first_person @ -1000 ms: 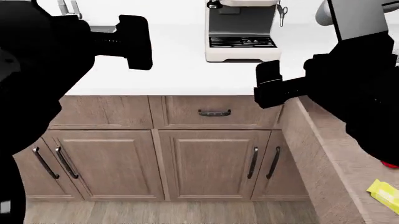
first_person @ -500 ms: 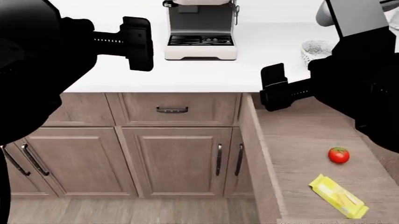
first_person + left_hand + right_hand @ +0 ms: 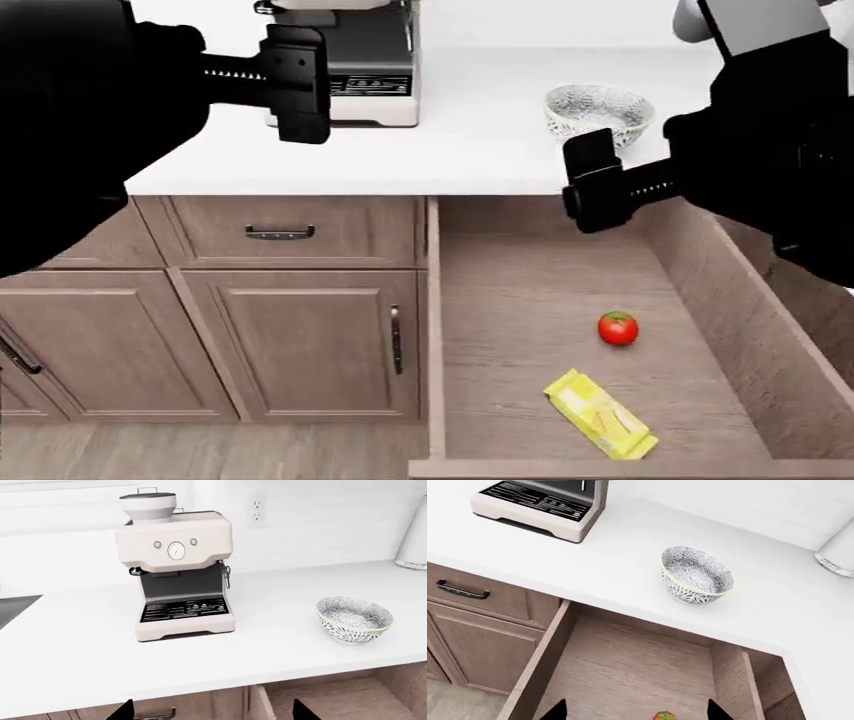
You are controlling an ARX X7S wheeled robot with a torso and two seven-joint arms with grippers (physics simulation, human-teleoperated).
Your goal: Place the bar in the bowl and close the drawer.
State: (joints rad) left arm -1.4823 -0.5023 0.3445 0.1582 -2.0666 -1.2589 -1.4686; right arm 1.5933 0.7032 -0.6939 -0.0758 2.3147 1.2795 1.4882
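Note:
The yellow bar lies flat in the open wooden drawer, near its front. The speckled bowl stands empty on the white counter behind the drawer. It also shows in the left wrist view and the right wrist view. My left gripper is open and empty, held over the counter in front of the coffee machine; its fingertips are wide apart. My right gripper is open and empty above the drawer's back end. The drawer's handle is out of view.
A small red tomato lies in the drawer behind the bar. A white coffee machine stands on the counter at left. A narrow closed drawer and cabinet doors are left of the open drawer. A white appliance stands right of the bowl.
The head view has swung right: the coffee machine slid left, and the open drawer with bar and tomato, and the bowl, came fully into view. Both grippers stay open.

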